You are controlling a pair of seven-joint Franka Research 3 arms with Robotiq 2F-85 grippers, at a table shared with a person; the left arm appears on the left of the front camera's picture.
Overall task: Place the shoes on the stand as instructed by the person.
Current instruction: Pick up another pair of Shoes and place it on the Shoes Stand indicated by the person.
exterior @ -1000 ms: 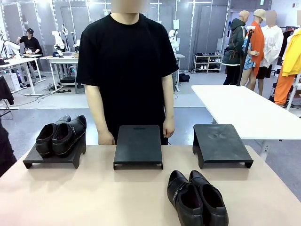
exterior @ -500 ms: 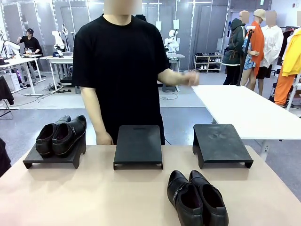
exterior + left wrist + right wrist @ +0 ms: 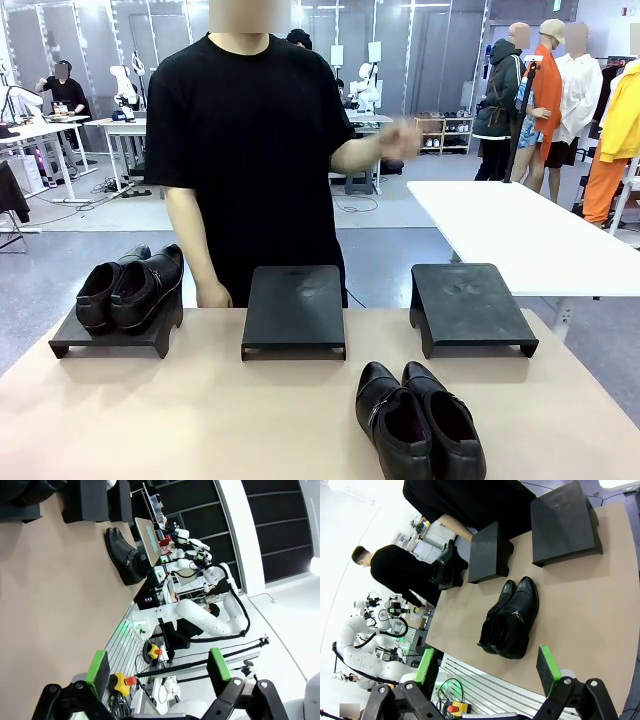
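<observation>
One pair of glossy black shoes (image 3: 130,290) sits on the left stand (image 3: 75,343). A second pair of shoes (image 3: 420,420) lies on the tan table near its front edge, right of centre; it is also the shoes (image 3: 512,617) and the shoes (image 3: 125,555). The middle stand (image 3: 294,310) and right stand (image 3: 468,308) have bare tops. The person (image 3: 250,150) stands behind the middle stand, one hand (image 3: 400,138) raised at chest height, the other hand (image 3: 213,295) at the table edge. My left gripper (image 3: 157,666) and right gripper (image 3: 487,669) are open, high above the table, holding nothing.
A white table (image 3: 520,230) stands behind the right stand. Beyond the table's near edge are a rack and a red emergency button (image 3: 131,680). Other robots' arms show far off in the right wrist view.
The person lifted one hand from the table edge up to chest height and shifted slightly to picture left. Shoes, stands and grippers have not moved.
</observation>
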